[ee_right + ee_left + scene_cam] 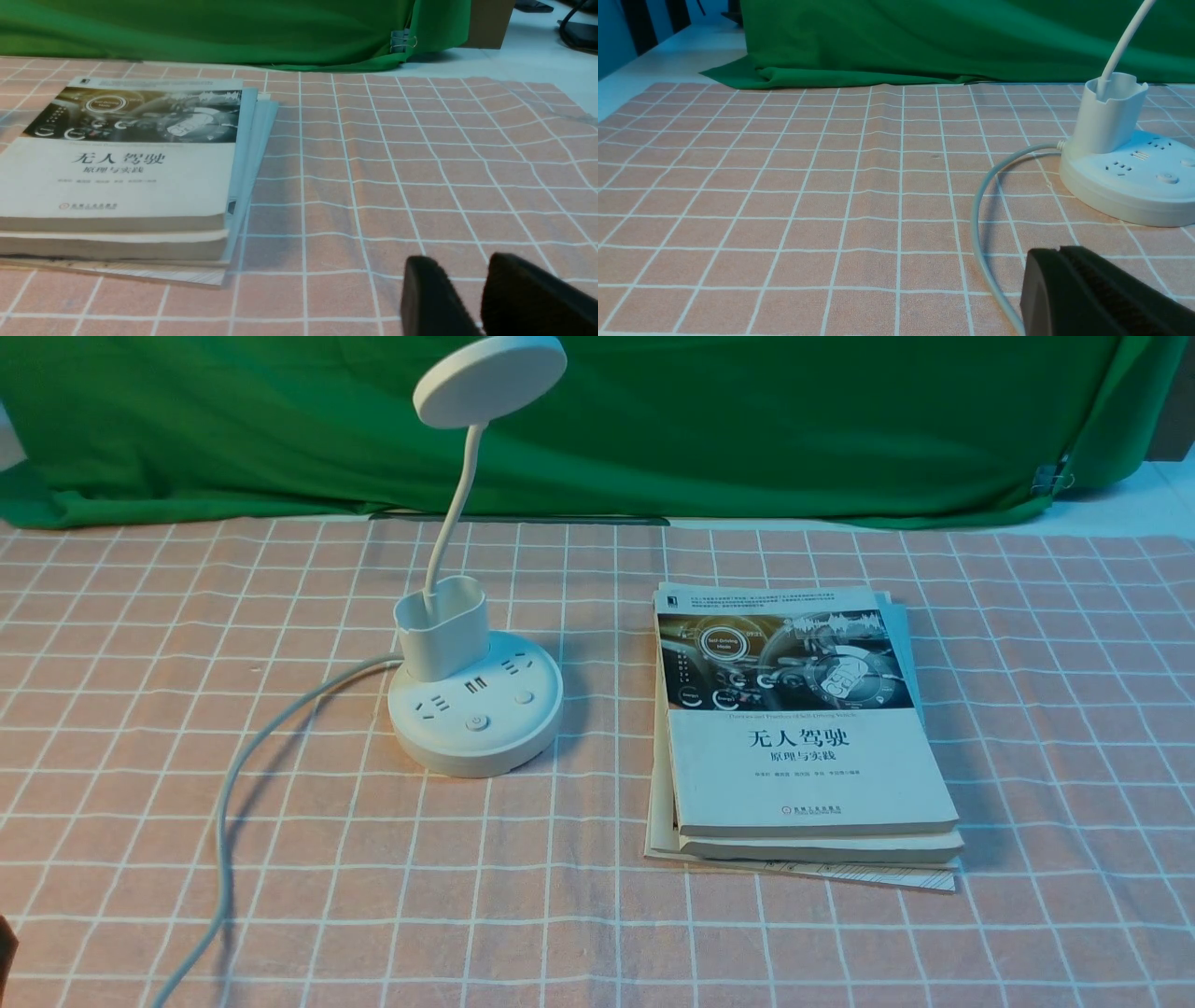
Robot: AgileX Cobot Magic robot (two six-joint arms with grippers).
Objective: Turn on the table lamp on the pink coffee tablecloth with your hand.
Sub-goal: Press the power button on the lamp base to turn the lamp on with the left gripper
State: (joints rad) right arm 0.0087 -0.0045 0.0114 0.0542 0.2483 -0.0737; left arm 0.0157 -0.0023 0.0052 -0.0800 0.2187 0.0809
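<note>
The white table lamp point(476, 714) stands on the pink coffee tablecloth point(140, 728), left of centre, its disc head point(490, 378) raised on the thin neck and unlit. Its round base with sockets and buttons also shows in the left wrist view point(1129, 186). My left gripper point(1059, 249) is shut and empty, low over the cloth, short of the base and beside the cord point(978, 233). My right gripper point(462, 266) is open with a narrow gap, empty, over bare cloth to the right of the books. Neither arm shows clearly in the front view.
A stack of books point(803, 737) lies right of the lamp, also in the right wrist view point(121, 177). The grey-white cord point(224, 821) loops from the base to the front left edge. A green backdrop cloth point(747, 420) hangs along the back.
</note>
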